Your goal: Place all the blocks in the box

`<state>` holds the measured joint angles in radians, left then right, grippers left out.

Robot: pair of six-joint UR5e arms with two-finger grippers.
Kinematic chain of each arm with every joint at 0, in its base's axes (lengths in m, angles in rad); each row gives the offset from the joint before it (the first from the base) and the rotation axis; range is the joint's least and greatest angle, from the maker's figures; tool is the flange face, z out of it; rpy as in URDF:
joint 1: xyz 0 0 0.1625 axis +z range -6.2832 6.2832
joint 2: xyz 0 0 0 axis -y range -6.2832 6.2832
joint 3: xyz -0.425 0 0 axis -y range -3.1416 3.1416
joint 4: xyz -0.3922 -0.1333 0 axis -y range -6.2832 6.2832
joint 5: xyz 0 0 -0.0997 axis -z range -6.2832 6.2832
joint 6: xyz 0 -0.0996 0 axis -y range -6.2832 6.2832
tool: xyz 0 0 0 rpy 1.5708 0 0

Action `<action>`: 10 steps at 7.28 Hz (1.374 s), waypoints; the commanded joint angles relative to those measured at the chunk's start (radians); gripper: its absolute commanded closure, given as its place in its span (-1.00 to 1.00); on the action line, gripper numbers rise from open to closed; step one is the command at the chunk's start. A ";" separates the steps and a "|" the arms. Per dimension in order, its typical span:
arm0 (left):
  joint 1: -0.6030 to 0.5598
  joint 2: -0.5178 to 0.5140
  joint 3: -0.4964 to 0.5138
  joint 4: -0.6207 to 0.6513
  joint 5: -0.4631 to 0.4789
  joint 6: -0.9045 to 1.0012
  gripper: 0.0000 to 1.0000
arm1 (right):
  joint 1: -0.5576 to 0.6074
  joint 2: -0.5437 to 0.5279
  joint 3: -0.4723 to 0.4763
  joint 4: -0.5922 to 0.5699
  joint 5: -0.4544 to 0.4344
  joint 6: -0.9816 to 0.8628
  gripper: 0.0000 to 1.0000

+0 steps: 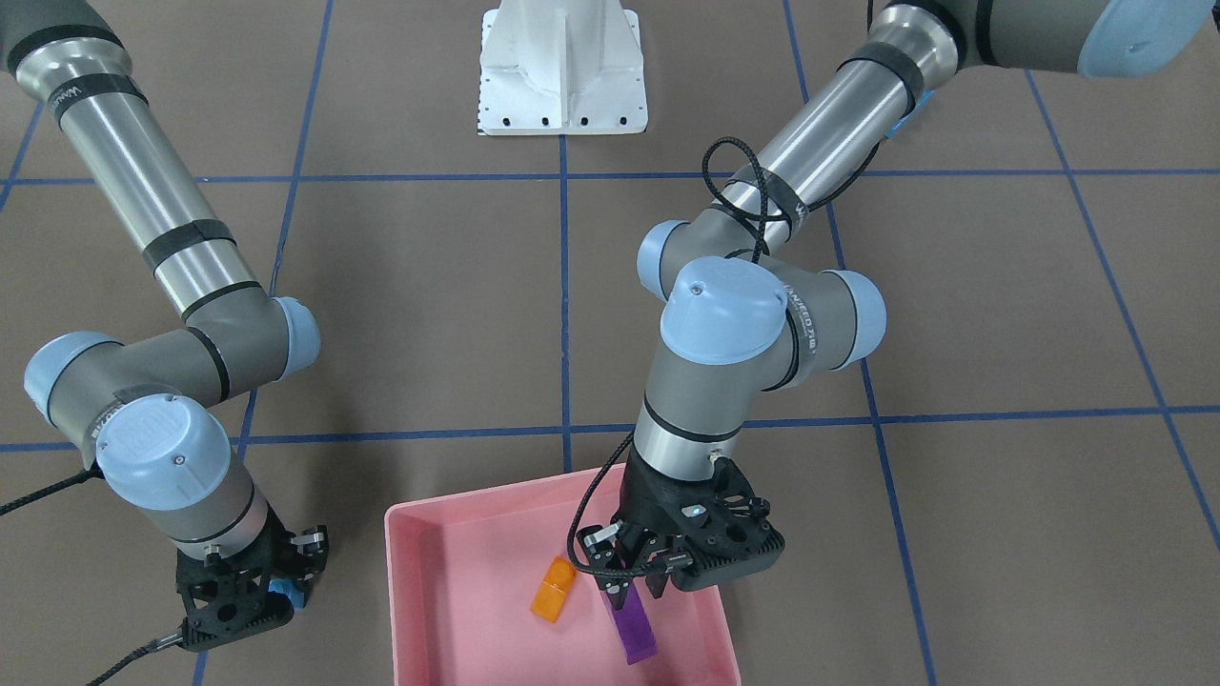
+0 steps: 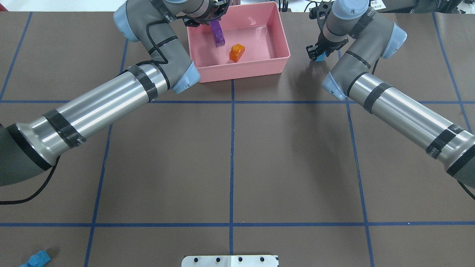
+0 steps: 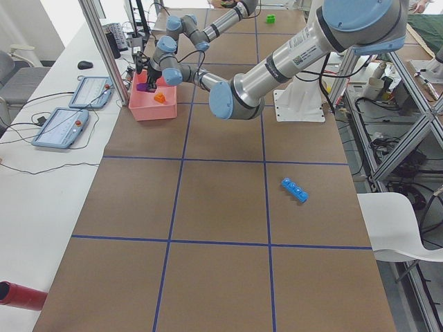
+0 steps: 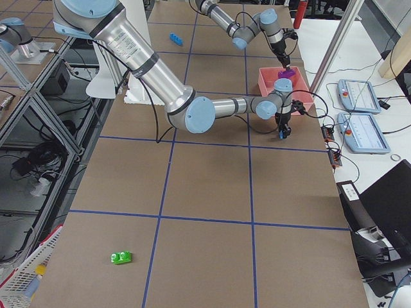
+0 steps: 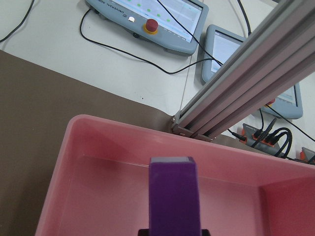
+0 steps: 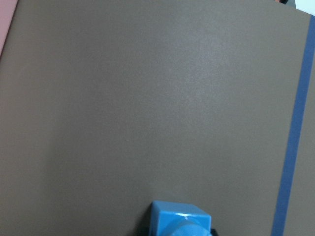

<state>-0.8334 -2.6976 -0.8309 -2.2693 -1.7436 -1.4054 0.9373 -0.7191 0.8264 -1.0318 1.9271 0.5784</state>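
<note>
The pink box (image 1: 457, 505) stands at the table's far edge; it also shows in the overhead view (image 2: 241, 72). An orange block (image 1: 554, 591) lies inside it. My left gripper (image 1: 631, 572) is over the box, letting go of the long purple block (image 1: 632, 624), which hangs tilted down into it; the block fills the left wrist view (image 5: 173, 196). My right gripper (image 1: 286, 586) is low at the table beside the box, closing on the small blue block (image 6: 179, 221). The long blue block (image 2: 37, 258) and the green block (image 4: 121, 257) lie far off on the table.
The white robot base (image 1: 562, 67) stands at the table's middle near edge. Beyond the box are an aluminium post (image 5: 246, 83) and teach pendants (image 5: 147, 14) with cables. A red cylinder (image 3: 21, 294) lies off the mat.
</note>
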 commanded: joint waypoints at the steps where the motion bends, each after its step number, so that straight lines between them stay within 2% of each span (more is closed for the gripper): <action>1: -0.004 -0.002 -0.016 0.002 -0.001 -0.001 -1.00 | 0.029 0.015 0.007 -0.002 0.021 0.012 1.00; 2: -0.009 -0.001 -0.054 0.013 -0.010 0.003 -1.00 | 0.073 0.030 0.014 -0.007 0.094 0.014 1.00; 3: -0.016 0.002 -0.106 0.095 -0.026 0.009 -1.00 | 0.115 0.055 0.039 -0.026 0.163 0.015 1.00; 4: -0.053 0.013 -0.196 0.241 -0.157 0.070 -1.00 | 0.141 0.108 0.052 -0.090 0.217 0.044 1.00; 5: -0.105 0.080 -0.338 0.408 -0.225 0.188 -1.00 | 0.147 0.163 0.056 -0.129 0.231 0.102 1.00; 7: -0.113 0.323 -0.750 0.757 -0.264 0.488 -1.00 | 0.129 0.226 0.054 -0.128 0.231 0.254 1.00; 8: -0.112 0.478 -0.957 0.883 -0.281 0.608 -1.00 | 0.109 0.234 0.047 -0.119 0.218 0.267 1.00; 9: -0.110 0.666 -1.126 0.901 -0.283 0.676 -1.00 | 0.082 0.247 0.043 -0.117 0.173 0.268 1.00; 10: -0.110 0.814 -1.239 0.901 -0.283 0.730 -1.00 | 0.039 0.259 0.034 -0.111 0.121 0.274 1.00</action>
<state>-0.9436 -2.0855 -1.8898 -1.4004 -2.0225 -0.7628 1.0215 -0.4767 0.8699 -1.1492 2.1052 0.8418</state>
